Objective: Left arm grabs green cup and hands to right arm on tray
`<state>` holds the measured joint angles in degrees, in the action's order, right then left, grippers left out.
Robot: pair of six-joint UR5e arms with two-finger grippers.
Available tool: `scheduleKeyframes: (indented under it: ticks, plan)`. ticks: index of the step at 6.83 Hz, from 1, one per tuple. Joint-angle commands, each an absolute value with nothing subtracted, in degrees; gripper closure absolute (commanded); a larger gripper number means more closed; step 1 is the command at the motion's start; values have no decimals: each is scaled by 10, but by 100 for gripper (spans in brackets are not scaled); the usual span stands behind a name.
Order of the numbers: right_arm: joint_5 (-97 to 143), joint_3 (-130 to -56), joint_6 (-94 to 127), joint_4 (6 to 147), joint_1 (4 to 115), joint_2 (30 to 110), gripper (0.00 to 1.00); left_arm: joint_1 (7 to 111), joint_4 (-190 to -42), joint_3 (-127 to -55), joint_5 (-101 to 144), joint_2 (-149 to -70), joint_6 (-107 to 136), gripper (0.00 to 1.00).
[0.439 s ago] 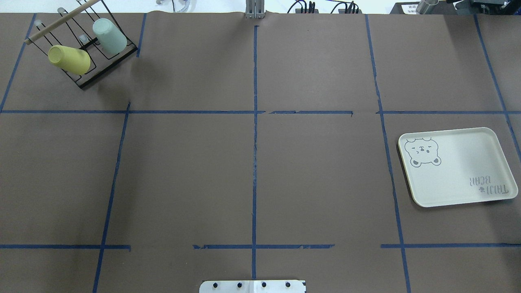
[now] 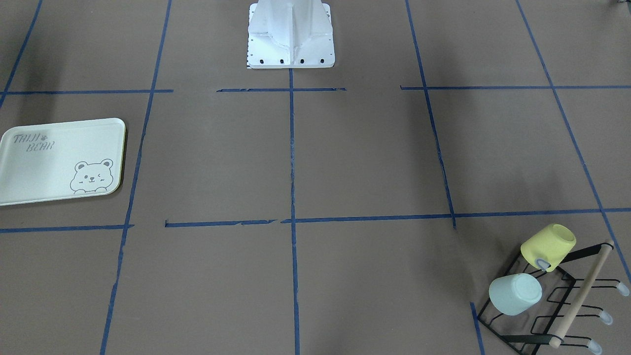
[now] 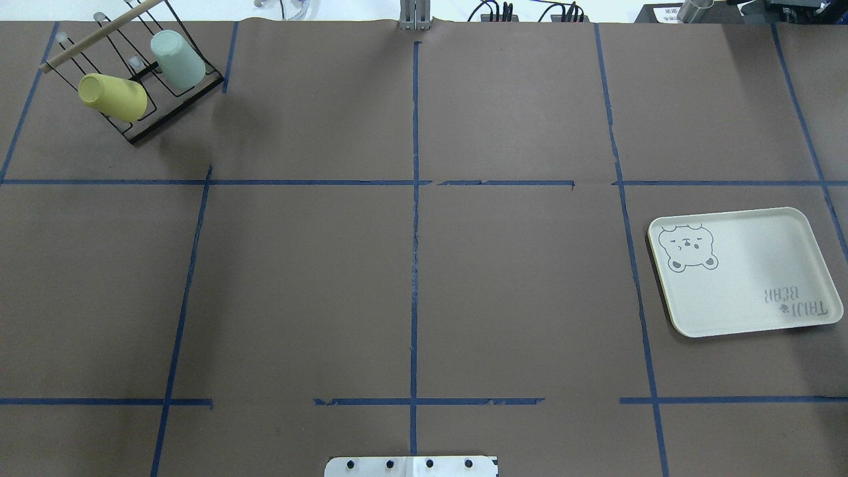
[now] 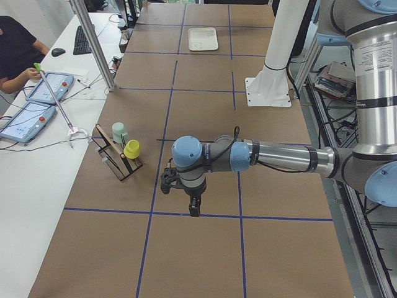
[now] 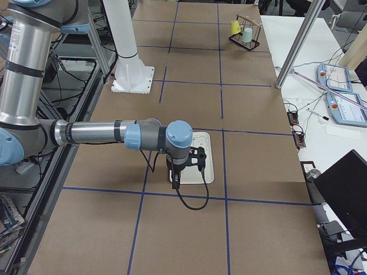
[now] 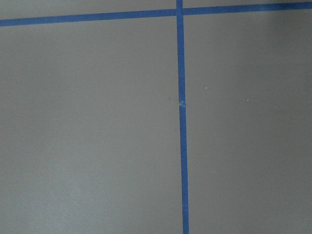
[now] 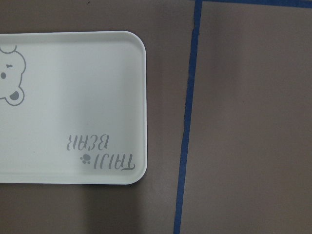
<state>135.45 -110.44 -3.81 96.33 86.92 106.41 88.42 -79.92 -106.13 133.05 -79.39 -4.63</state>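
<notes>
The green cup [image 3: 177,58] [image 2: 515,294] rests mouth-down and tilted on a black wire rack [image 3: 173,118] at the far left corner, next to a yellow cup [image 3: 112,97]. The tray [image 3: 745,270] [image 2: 59,160] [image 7: 73,107] lies bare at the right. Both grippers are outside the overhead and front views. In the exterior left view, the left gripper [image 4: 194,208] hangs over the table, apart from the rack and cup [image 4: 118,132]. In the exterior right view, the right gripper [image 5: 175,182] hovers beside the tray [image 5: 209,169]. I cannot tell whether either one is open or shut.
The robot's white base [image 2: 291,37] stands at the table's near middle edge. A wooden dowel [image 3: 99,34] tops the rack. Blue tape lines grid the brown table [image 6: 181,146]. A person [image 4: 15,49] sits at a side desk with tablets beyond the rack.
</notes>
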Motion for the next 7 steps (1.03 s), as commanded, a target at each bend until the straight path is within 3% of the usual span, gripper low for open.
scheduleKeyframes:
  ticks: [1,7]
  plan:
    - [1353,-1104,-40,962,869,1063,0,884,-802,-1064,1332,-794,-45,0]
    - [1378,-1112,-43,962,869,1049,0,876,-865,-1077,1414,-798,-41,0]
